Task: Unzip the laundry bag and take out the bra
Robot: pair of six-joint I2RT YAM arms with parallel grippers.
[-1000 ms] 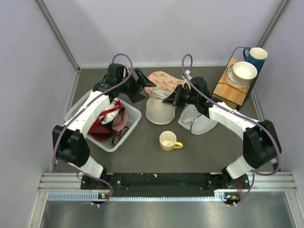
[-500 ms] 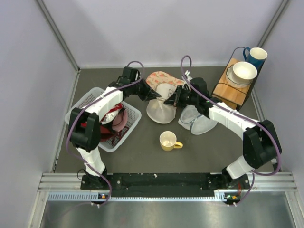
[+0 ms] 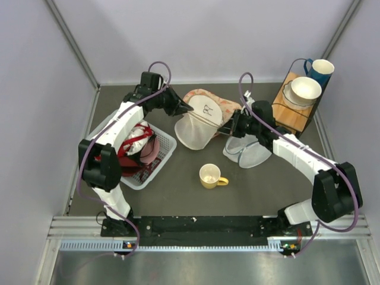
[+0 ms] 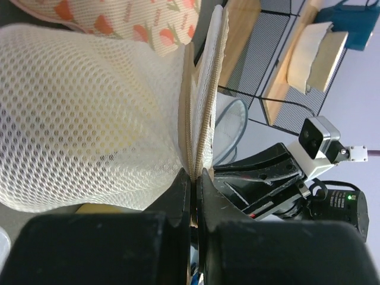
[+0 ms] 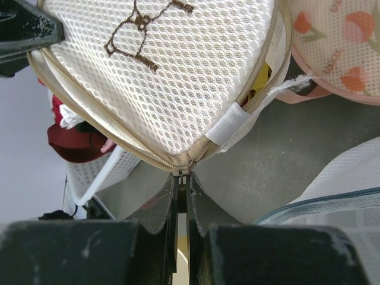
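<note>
— What sits at the far left?
— A white basket (image 3: 95, 138) holding red garments (image 3: 126, 155). To its right, the left gripper (image 3: 187, 110) is clenched on the zippered rim of the laundry bag (image 3: 199, 124).
— And the bag itself?
— It hangs tilted between the two arms, black mark facing up, in front of the pink patterned pouch (image 3: 199, 94). A yellow mug (image 3: 210, 176) stands nearer the bases.
— The bra?
— A sliver of yellow, the bra (image 5: 260, 88), shows inside the rim beside a white tab.
— The right side?
— The right gripper (image 3: 224, 129) is pinched tight on the zipper at the bag's opposite edge, beside the bluish-grey pouch (image 3: 246, 153). A wooden rack (image 3: 285, 116) with a bowl (image 3: 304, 89) stands far right.
</note>
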